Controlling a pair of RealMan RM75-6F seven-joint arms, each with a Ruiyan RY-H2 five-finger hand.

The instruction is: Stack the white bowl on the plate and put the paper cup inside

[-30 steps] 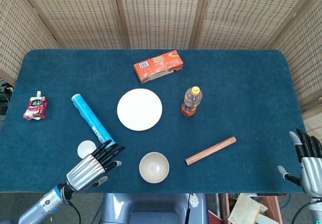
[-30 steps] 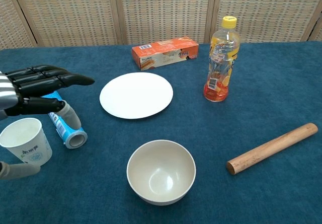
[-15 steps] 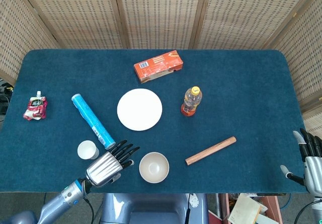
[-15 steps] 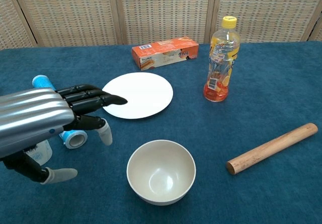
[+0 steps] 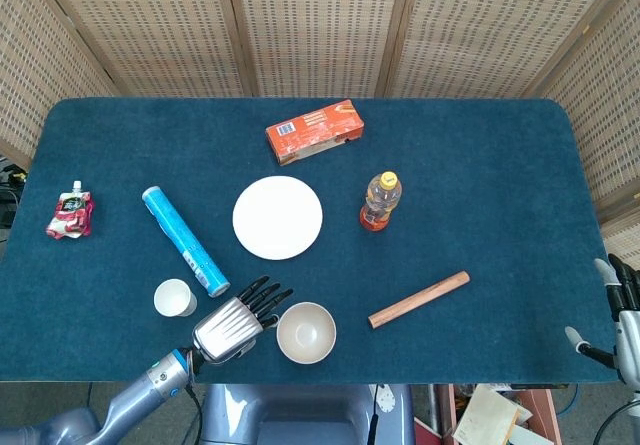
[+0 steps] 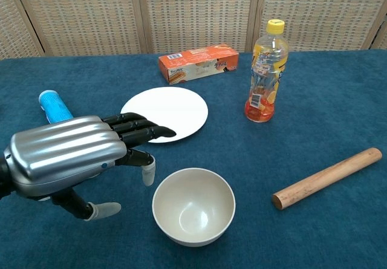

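Observation:
The white bowl [image 5: 306, 332] [image 6: 193, 206] stands upright and empty near the table's front edge. Behind it lies the flat white plate [image 5: 278, 217] [image 6: 165, 113]. The paper cup [image 5: 175, 297] stands upright to the bowl's left; the chest view hides it behind my left hand. My left hand [image 5: 238, 322] [image 6: 78, 159] hovers just left of the bowl, fingers spread and pointing toward it, holding nothing. My right hand [image 5: 622, 327] shows only at the head view's lower right edge, off the table, fingers apart and empty.
A blue tube [image 5: 185, 241] lies diagonally left of the plate. An orange box [image 5: 314, 131] sits behind the plate, a yellow-capped juice bottle [image 5: 380, 201] stands to its right, a wooden rod [image 5: 418, 299] lies right of the bowl, and a red pouch [image 5: 70, 213] sits far left.
My left hand has moved right, from beside the paper cup to just left of the bowl. My right hand has drawn slightly further back off the table edge.

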